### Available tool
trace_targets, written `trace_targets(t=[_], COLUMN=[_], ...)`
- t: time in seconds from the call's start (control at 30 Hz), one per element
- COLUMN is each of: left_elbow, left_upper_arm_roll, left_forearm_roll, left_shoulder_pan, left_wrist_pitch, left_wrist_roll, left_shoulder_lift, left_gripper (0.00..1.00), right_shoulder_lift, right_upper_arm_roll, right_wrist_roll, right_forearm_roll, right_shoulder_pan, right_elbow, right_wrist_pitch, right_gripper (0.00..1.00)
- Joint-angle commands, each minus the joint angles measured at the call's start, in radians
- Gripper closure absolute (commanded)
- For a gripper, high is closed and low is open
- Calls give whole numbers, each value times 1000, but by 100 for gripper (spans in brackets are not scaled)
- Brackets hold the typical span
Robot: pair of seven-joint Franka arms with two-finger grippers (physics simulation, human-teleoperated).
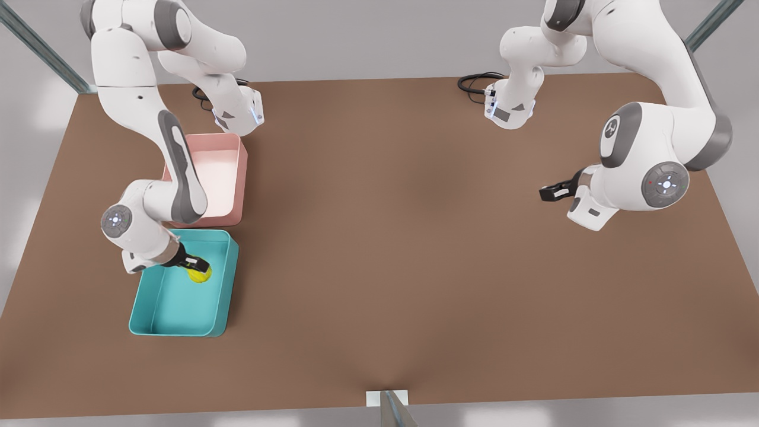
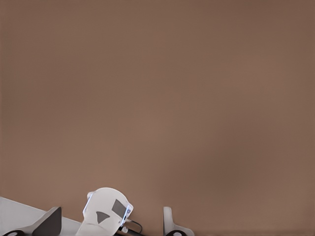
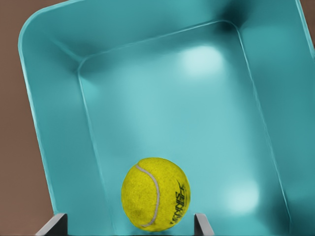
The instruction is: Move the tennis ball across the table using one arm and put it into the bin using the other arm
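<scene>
The yellow-green tennis ball (image 1: 200, 274) (image 3: 155, 192) is inside the teal bin (image 1: 178, 329) (image 3: 49, 123), near one of its long walls. My right gripper (image 1: 197, 265) (image 3: 129, 227) hangs over the bin on the front view's left. It is open, and its fingertips (image 3: 55, 224) stand wider than the ball without touching it. My left gripper (image 1: 550, 192) (image 2: 110, 225) waits open and holds nothing, above the brown table (image 1: 385, 237) (image 2: 157, 98) on the front view's right.
A pink tray (image 1: 222, 172) stands directly behind the teal bin, touching its far end. The two arm bases (image 1: 240, 112) (image 1: 510, 107) with black cables sit along the table's far edge. One such arm base (image 2: 106, 212) is also in the left wrist view.
</scene>
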Motion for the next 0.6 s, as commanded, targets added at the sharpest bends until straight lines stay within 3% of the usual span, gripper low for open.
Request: trace_targets(t=[0.0, 0.07, 0.17, 0.23, 0.3, 0.4, 0.57], left_elbow=[0, 0, 0, 0, 0, 0, 0], left_upper_arm_roll=[0, 0, 0, 0, -6, -6, -22], left_forearm_roll=[0, -2, -15, -15, -15, -15, -15], left_shoulder_pan=[0, 3, 1, 0, 1, 1, 1], left_wrist_pitch=[-2, -1, -1, -1, -1, -2, -2], left_wrist_roll=[-4, -4, -6, -23, -26, -26, -43], left_shoulder_lift=[5, 14, 14, 14, 14, 14, 12], left_gripper=[0, 0, 0, 0, 0, 0, 0], right_shoulder_lift=[5, 5, 130, 120, -11, -226, -294], right_upper_arm_roll=[0, 0, 3, 10, 10, 35, 44], right_wrist_roll=[-367, -350, -185, -16, -10, -14, -25], right_forearm_roll=[0, 2, -29, -76, -72, -75, -75], right_shoulder_pan=[-3, 0, 32, 67, 84, 44, 0], right_elbow=[2, 21, 436, 625, 645, 530, 443], right_wrist_pitch=[-35, -49, -655, -891, -1011, -1038, -982], right_gripper=[0, 0, 0, 0, 0, 0, 0])
